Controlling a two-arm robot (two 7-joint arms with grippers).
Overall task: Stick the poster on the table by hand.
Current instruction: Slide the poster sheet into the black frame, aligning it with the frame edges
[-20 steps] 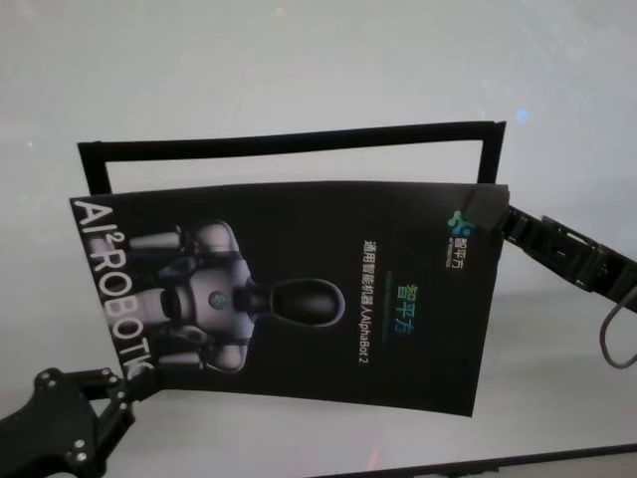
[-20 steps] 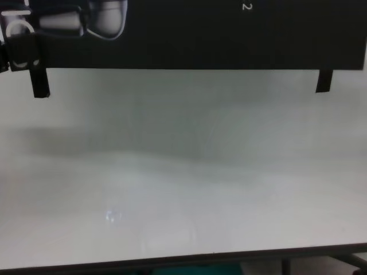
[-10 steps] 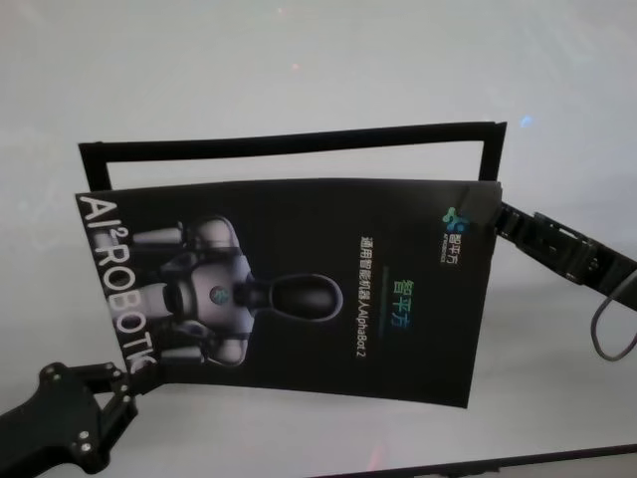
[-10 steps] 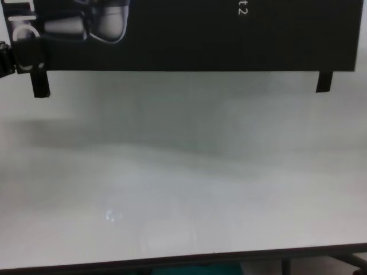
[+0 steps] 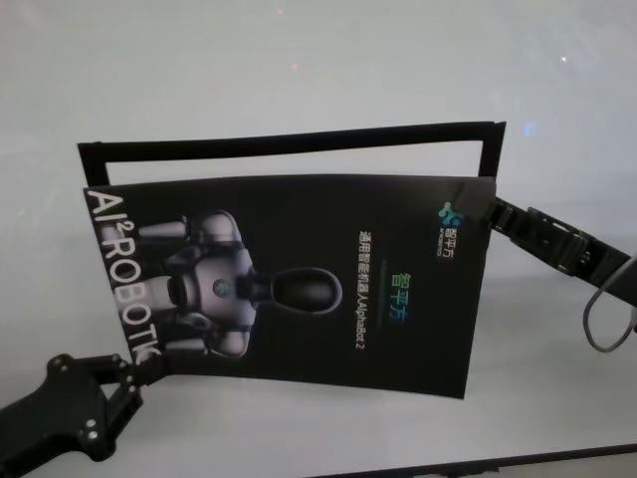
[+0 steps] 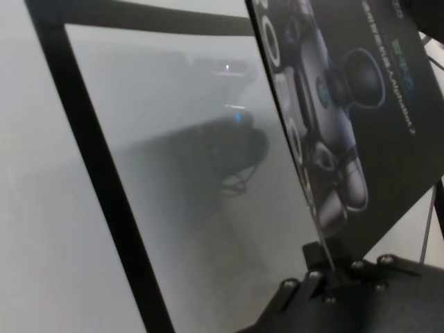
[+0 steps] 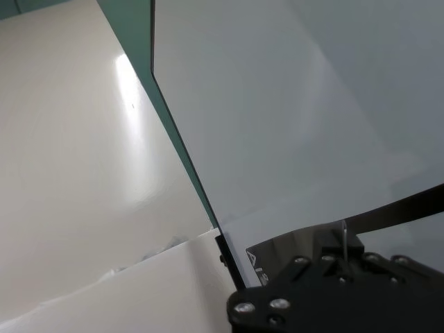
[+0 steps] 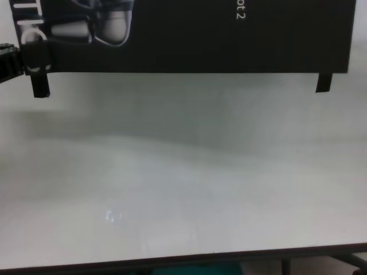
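Poster (image 5: 299,279) is hanging above table (image 5: 299,60), just nearer than the black tape frame (image 5: 289,142). Left gripper (image 5: 127,370) is pinching its near-left corner, right gripper (image 5: 485,212) its far-right corner; opposite corners probably keep the sheet taut for lowering. Count: 1 poster, 2 grippers, 1 frame w/ 3 strips.

Both arms are matte black. The left tool (image 5: 127,383) is built from flat angular plates joined at small silver screws, with a broad dark forearm behind it. The right tool (image 5: 476,209) ends a slimmer arm made of blocky black segments, with a thin dark cable (image 5: 597,321) looping down from it. Up close, each tool shows a row of round silver screw heads along its black plates
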